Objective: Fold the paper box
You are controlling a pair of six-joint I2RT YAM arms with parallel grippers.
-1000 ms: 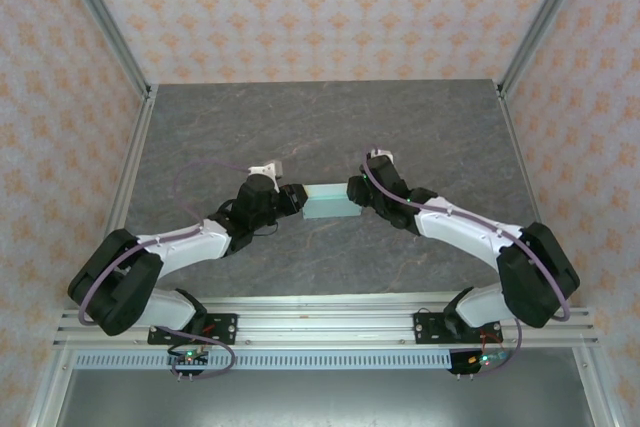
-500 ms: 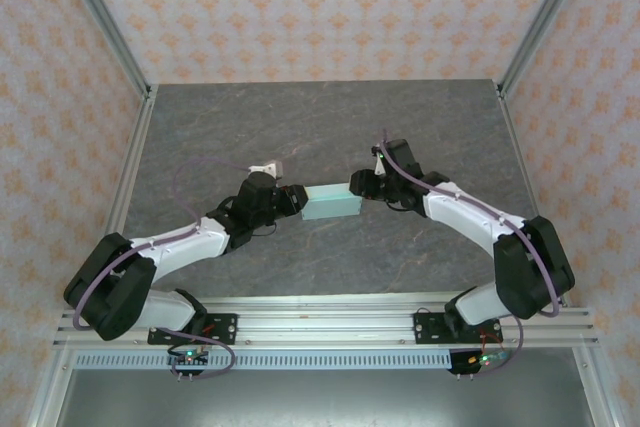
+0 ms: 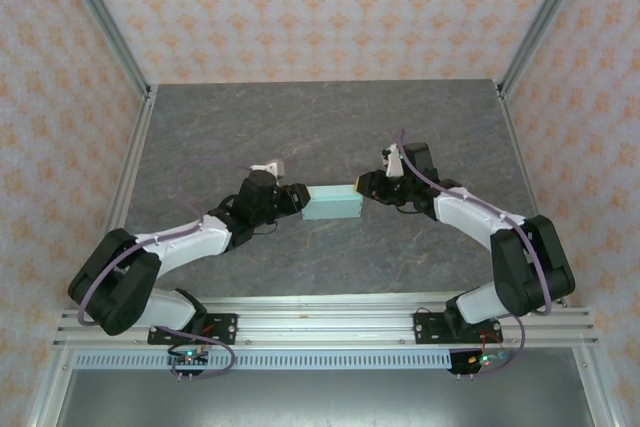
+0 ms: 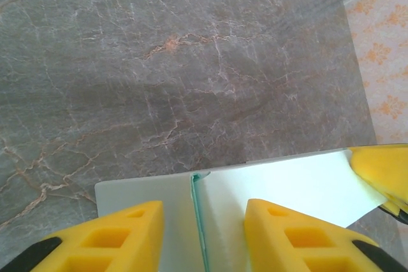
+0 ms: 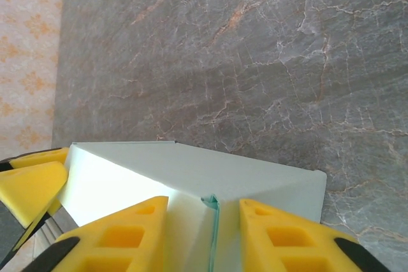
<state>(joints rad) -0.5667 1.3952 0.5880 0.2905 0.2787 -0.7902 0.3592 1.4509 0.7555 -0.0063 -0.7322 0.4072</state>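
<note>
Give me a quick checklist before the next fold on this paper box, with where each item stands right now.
1. Paper box sits between the two claws: ok.
2. Left claw straddles the box's raised fold: ok.
3. Right claw straddles the fold at the opposite end: ok.
4. Claws pinching the card: not ok, a gap shows beside the fold at each.
5. Claws apart from each other: ok.
6. Box ends tucked shut: cannot tell.
</note>
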